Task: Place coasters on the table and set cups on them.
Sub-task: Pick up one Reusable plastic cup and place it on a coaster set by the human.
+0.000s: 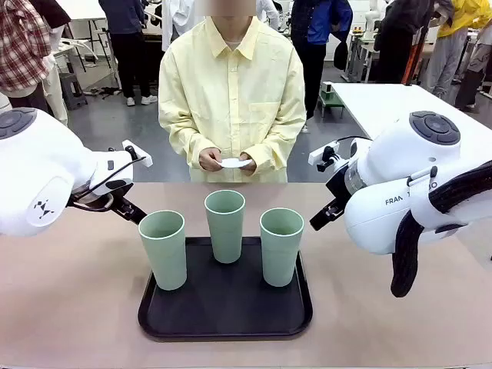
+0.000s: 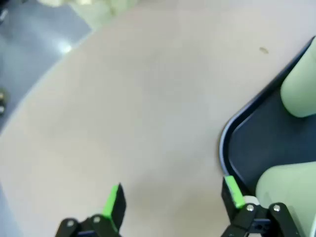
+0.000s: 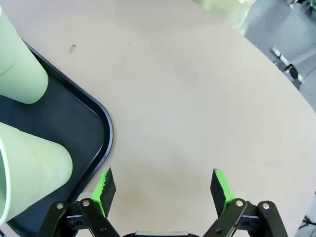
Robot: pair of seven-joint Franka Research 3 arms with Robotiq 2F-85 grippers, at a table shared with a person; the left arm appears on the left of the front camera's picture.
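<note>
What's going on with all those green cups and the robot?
Three tall mint-green plastic cups stand on a black rounded tray on the beige-pink table. The person across it holds a small round white paper coaster in both hands; none lies on the table yet. The robot's left hand and right hand hang open over bare table beside the tray, holding nothing.

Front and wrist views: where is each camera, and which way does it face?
Front: between the arms, looking across the table at the person; left arm and right arm show at the sides.
Left wrist: above the open left gripper, looking down at bare table beside the tray.
Right wrist: above the open right gripper, looking down likewise.
Shared: both wrist views catch the tray's rim and two cups.
</note>
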